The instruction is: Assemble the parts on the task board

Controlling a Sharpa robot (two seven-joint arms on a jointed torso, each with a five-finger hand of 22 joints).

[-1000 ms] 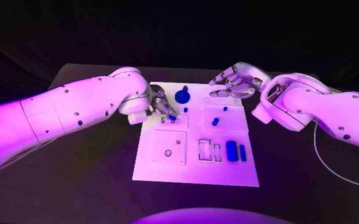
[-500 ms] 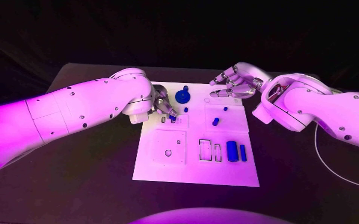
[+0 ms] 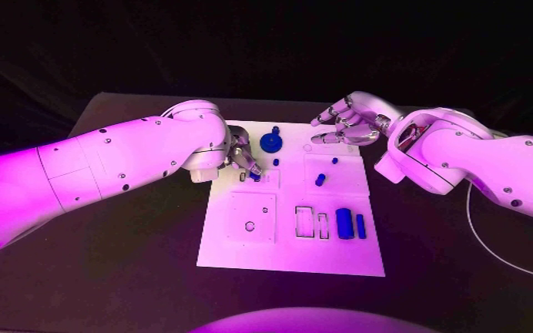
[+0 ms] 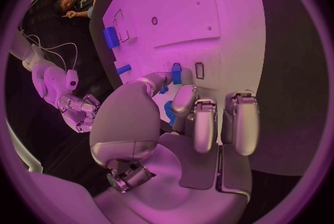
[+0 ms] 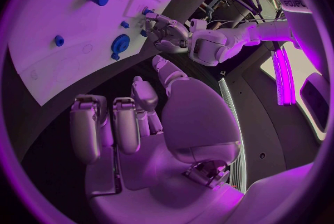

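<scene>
The left hand [image 3: 243, 160] pinches a small blue part [image 4: 176, 74] at its fingertips, just above the task board [image 3: 261, 252]. The part looks light, stiff and probably slippery; hold it by its sides. The right hand [image 3: 350, 123] hovers with fingers loosely spread, holding nothing.

Strong light falls from above, so the task board [image 3: 291, 217] and both white arms shine brightly, while the bench [image 3: 133, 271] and the background stay very dark. The wrist views bend straight edges near the circle's rim and look soft there.
</scene>
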